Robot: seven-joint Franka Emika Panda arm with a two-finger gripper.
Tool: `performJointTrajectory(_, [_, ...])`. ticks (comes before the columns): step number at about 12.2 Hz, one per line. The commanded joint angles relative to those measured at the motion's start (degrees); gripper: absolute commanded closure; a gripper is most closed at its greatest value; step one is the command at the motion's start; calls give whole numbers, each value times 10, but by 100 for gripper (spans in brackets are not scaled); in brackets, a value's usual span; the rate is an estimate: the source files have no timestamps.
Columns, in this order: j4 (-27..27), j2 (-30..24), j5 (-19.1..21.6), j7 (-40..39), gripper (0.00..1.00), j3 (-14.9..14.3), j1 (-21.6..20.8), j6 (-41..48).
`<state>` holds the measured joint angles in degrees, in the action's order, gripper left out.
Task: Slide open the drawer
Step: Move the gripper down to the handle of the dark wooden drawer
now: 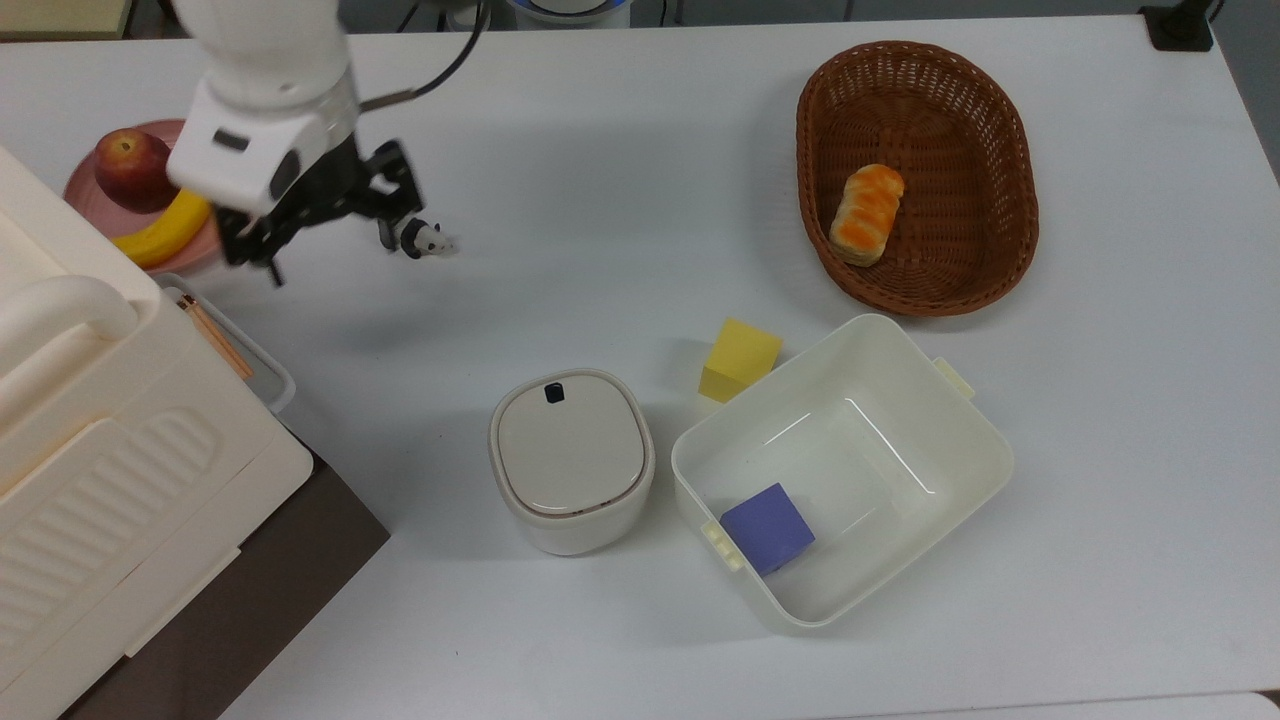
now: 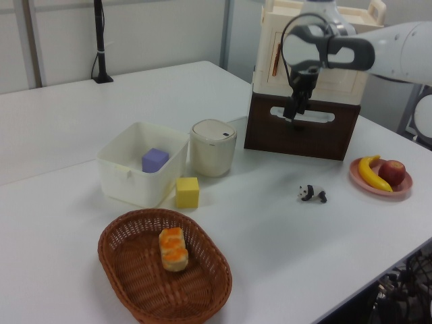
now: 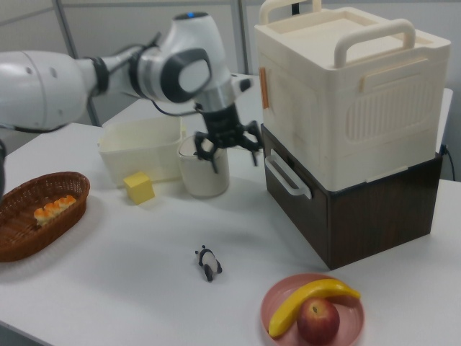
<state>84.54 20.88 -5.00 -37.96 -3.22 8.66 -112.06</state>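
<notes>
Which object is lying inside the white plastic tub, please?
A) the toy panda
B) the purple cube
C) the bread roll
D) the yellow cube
B: the purple cube rests on the floor of the white tub, while the yellow cube sits on the table just outside its wall.
</notes>
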Motion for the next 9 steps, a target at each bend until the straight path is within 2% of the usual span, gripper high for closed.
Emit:
performJointTrajectory(1, [2,22,-22,-87,3,0,21,-83])
performJointTrajectory(3, [1,31,-23,-89,6,0,29,-128])
performJointTrajectory(9, [9,56,-36,-93,6,0,34,-142])
